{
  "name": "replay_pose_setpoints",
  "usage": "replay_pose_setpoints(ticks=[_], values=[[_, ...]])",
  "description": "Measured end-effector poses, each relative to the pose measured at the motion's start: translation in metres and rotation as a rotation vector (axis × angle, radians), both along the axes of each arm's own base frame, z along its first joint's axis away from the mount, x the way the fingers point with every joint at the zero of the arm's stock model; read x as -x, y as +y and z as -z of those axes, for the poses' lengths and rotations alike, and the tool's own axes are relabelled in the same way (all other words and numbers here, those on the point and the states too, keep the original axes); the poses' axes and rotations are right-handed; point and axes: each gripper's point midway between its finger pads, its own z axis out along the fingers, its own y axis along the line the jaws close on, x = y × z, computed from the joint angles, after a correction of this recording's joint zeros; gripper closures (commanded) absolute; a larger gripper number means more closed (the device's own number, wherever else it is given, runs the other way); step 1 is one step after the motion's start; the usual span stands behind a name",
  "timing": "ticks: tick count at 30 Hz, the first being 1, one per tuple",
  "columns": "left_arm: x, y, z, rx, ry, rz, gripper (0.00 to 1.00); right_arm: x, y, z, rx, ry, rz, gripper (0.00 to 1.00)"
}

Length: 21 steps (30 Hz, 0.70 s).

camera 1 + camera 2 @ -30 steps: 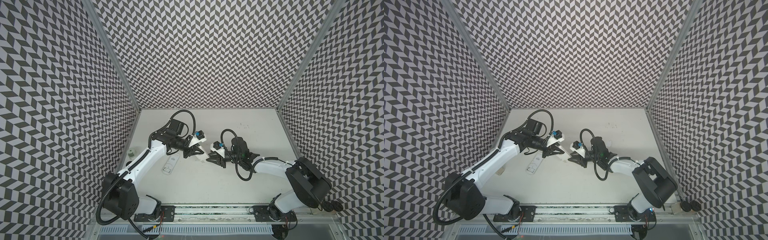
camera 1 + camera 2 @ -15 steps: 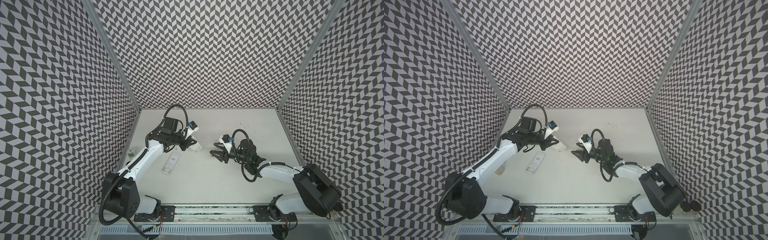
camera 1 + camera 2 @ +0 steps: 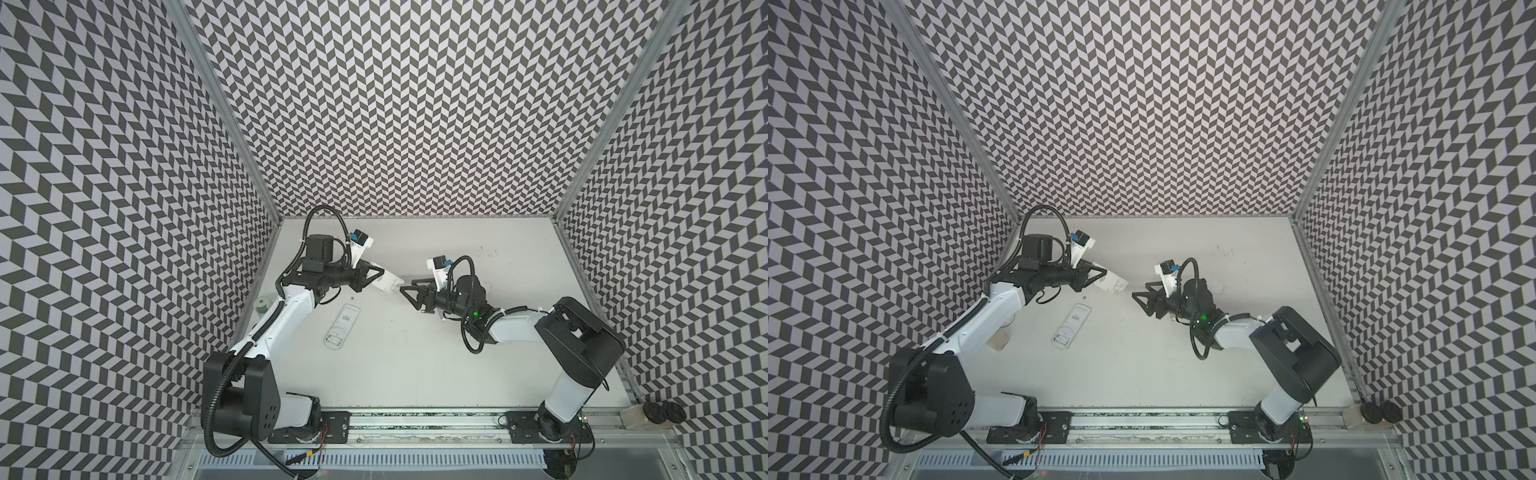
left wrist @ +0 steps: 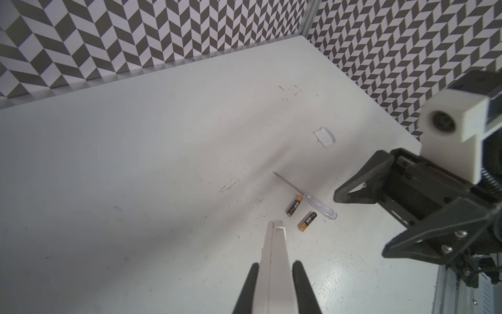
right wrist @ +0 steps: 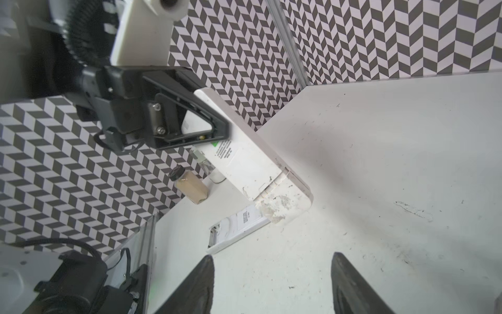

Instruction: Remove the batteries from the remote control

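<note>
While L gripper (image 3: 376, 276) is clamped tight on one end of a white remote (image 5: 252, 163), held off the table (image 4: 135, 163), R gripper (image 5: 271, 258) hangs wide open & empty just beside the remote's free end. Two black/gold cells (image 4: 294, 205) lie on the table beside a clear-handled screwdriver (image 4: 307, 195); any cells inside the held remote are hidden. Cells prob. light, stiff, smooth, apt to roll, so pinch across mid-body. Remote's label (image 5: 224, 149) shows a green mark + small print, unreadable; print on the cells too small to read.
</note>
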Motion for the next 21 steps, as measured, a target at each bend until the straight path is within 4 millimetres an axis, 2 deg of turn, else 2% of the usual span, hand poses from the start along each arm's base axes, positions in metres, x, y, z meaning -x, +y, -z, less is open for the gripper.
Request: replay_pose_setpoints(ticks=[10, 21], values=[[0.005, -0.005, -0.011, 0.068, -0.007, 0.025, 1.0, -0.017, 0.029, 0.001, -0.094, 0.115, 0.011, 0.26], [0.008, -0.007, -0.014, 0.094, -0.003, 0.035, 1.0, -0.029, 0.041, 0.013, -0.122, 0.199, 0.023, 0.42]])
